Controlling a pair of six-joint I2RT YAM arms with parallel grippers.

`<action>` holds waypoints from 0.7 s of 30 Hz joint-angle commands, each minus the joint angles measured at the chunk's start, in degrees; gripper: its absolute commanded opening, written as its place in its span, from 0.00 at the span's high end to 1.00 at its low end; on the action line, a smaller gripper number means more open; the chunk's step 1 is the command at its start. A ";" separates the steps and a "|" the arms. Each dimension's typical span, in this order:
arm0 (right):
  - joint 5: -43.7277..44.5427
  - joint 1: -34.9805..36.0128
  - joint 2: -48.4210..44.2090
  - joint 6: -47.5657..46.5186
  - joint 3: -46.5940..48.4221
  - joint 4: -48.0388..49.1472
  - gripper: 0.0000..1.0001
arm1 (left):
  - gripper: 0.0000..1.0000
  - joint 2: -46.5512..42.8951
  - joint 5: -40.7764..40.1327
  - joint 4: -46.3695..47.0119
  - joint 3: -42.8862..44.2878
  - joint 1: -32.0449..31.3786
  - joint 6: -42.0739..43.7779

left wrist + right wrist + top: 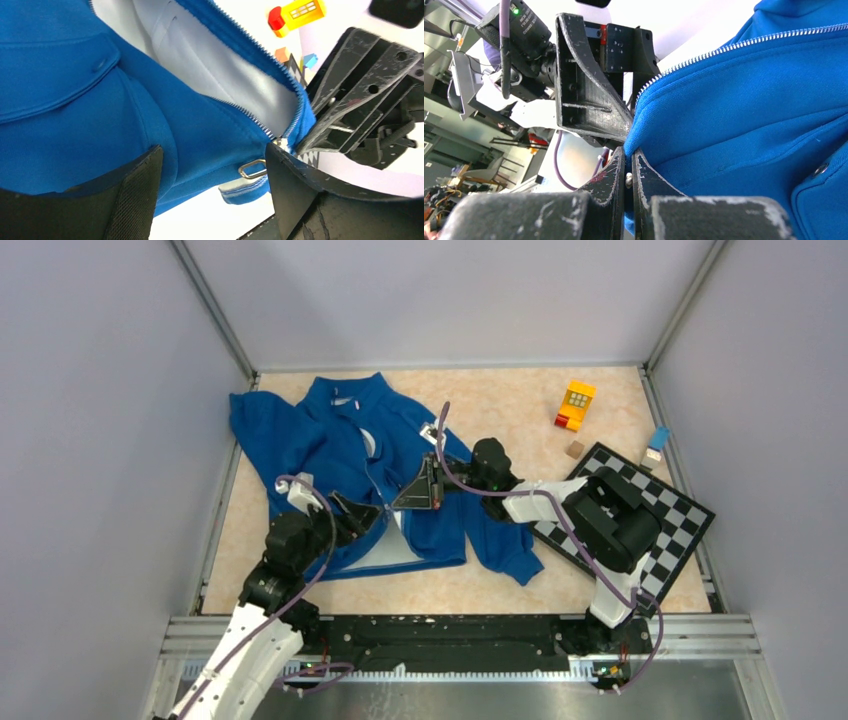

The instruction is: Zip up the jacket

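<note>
Nearest the lens in the left wrist view, the left gripper (pixel 215 160) stands with its two black fingers (pixel 135 195) spread wide. Blue hem lies in the gap between them, not pinched. A silver pull ring (pixel 252 169) rests on that hem just inside the finger at 3 o'clock.

Seen from overhead, the jacket (pixel 330 440) sprawls across the 9-to-11 o'clock part of the table (pixel 500 400), collar toward 12 o'clock, front open and pale lining (pixel 398 552) showing at the hem toward 6 o'clock. One sleeve trails to 5 o'clock of the body.

From 3 o'clock the right gripper (pixel 418 490) reaches in over the garment. Its own wrist view shows the jaws closed to a sliver, nipping the blue front edge at the lower end of the zipper teeth (pixel 704 55). The left gripper's fingers rise just beyond, at 11 o'clock of the pinch. Overhead, the two grippers face each other across the open front, near but apart.

A black-and-white checkerboard (pixel 690 515) lies tilted at the table's 4 o'clock, partly under the right arm. At 1 o'clock stands a yellow toy (pixel 577 405) with a red end. A blue block (pixel 658 438) sits at the board's far edge, and a brown block (pixel 574 449) just at 6 o'clock of the toy.
</note>
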 commanded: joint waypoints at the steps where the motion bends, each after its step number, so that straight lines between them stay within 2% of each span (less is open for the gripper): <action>1: -0.57 0.37 -1.65 0.23 -0.43 5.31 1.00 | 0.23 -0.23 3.54 7.30 -1.46 -0.15 -3.92; 6: -0.74 0.36 -2.09 0.24 -0.46 5.41 1.00 | 0.22 -2.91 7.04 17.39 -6.59 -0.09 -7.35; 9: -0.73 0.35 -2.27 0.39 -0.61 5.56 1.00 | 0.25 -3.38 8.42 20.78 -9.04 -0.09 -9.33; 11: -0.83 0.35 -2.38 0.34 -0.57 5.58 1.00 | 0.30 -2.83 9.30 21.68 -9.39 -0.10 -9.76; 14: -0.79 0.35 -2.33 0.57 -0.48 5.77 1.00 | 0.43 -2.39 10.41 23.28 -9.55 -0.10 -9.76; 21: -0.91 0.35 -2.28 0.91 -0.28 6.16 1.00 | 0.55 -5.22 10.68 24.47 -11.36 -0.11 -10.66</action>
